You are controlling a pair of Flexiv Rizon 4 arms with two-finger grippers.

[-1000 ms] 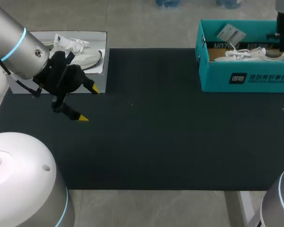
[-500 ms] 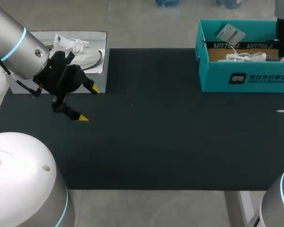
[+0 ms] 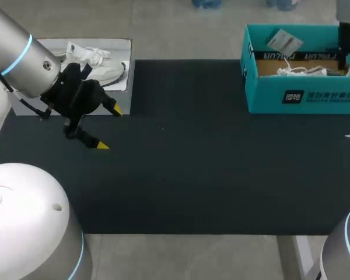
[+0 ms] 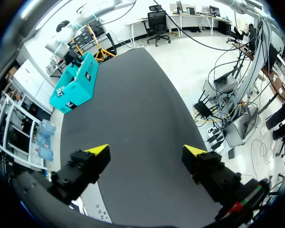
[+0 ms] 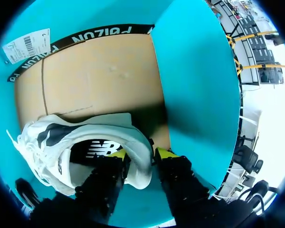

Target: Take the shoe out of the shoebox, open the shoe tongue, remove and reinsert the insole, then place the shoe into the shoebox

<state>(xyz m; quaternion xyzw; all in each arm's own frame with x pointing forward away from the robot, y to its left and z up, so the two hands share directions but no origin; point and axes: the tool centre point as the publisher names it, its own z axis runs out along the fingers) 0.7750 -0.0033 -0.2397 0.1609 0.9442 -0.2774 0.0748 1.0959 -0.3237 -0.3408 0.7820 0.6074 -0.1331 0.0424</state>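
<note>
A white shoe (image 5: 80, 147) with dark markings lies on the cardboard floor of the teal shoebox (image 5: 194, 80). My right gripper (image 5: 141, 154) stands over its heel, one finger inside the collar and one outside, with a thin dark gap at the outer finger, so it is open. In the head view the shoe (image 3: 306, 71) shows low inside the shoebox (image 3: 303, 96) at the back right, and the right gripper reaches down into the box's right end. My left gripper (image 3: 109, 128) hangs wide open and empty over the mat's left side.
A second white shoe (image 3: 99, 63) lies on a white tray (image 3: 126, 79) at the back left, just behind my left arm. A paper tag (image 3: 284, 41) rests in the shoebox's far corner. The dark mat (image 3: 192, 163) covers the table between both arms.
The shoe has settled slightly lower inside the box. My right gripper's fingers have parted around the heel. The left arm has not moved.
</note>
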